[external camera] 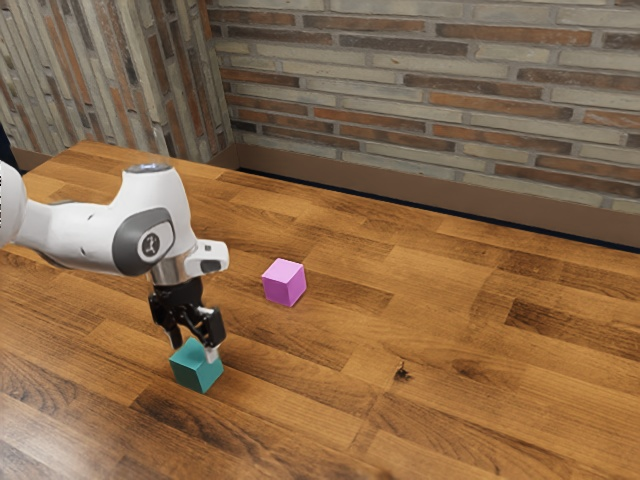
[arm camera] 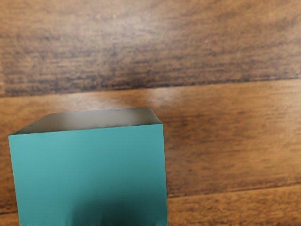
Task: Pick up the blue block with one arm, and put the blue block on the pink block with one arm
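The blue block [external camera: 196, 367], a teal-blue cube, rests on the wooden table [external camera: 450, 330] near the front, toward the exterior view's left. My gripper [external camera: 193, 346] points straight down right over it, its black fingers [external camera: 212, 340] apart and reaching the cube's top edge, so it stands open. In the wrist view the blue block [arm camera: 89, 174] looms large and close just under my hand. The pink block [external camera: 284, 281] sits on the table farther back and toward the exterior view's right of the blue one, well apart from it.
A brick wall [external camera: 420, 90] runs along the table's far edge and around its back-left corner. A small dark knot [external camera: 402, 373] marks the wood to the right of the blue block. Bare wood lies between the two blocks.
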Controlling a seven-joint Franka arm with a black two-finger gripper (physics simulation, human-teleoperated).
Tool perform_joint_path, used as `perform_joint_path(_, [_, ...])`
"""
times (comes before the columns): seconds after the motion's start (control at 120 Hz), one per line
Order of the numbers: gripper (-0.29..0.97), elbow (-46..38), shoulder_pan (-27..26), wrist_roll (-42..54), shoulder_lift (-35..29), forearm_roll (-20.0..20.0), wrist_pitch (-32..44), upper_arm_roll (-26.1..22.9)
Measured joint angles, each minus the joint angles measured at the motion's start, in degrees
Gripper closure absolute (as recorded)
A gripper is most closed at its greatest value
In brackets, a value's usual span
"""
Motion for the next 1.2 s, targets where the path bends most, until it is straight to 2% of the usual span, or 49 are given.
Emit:
perform_joint_path(0.725, [0.1, 1.1, 1.3, 0.9, 5.0, -0.6, 2.2, 0.1])
perform_joint_path(1.083, [0.08, 1.0, 1.3, 1.3, 6.6, -4.4, 3.3, 0.2])
perform_joint_path(1.2, [0.12, 1.0, 1.3, 1.6, 6.9, -4.7, 3.1, 0.3])
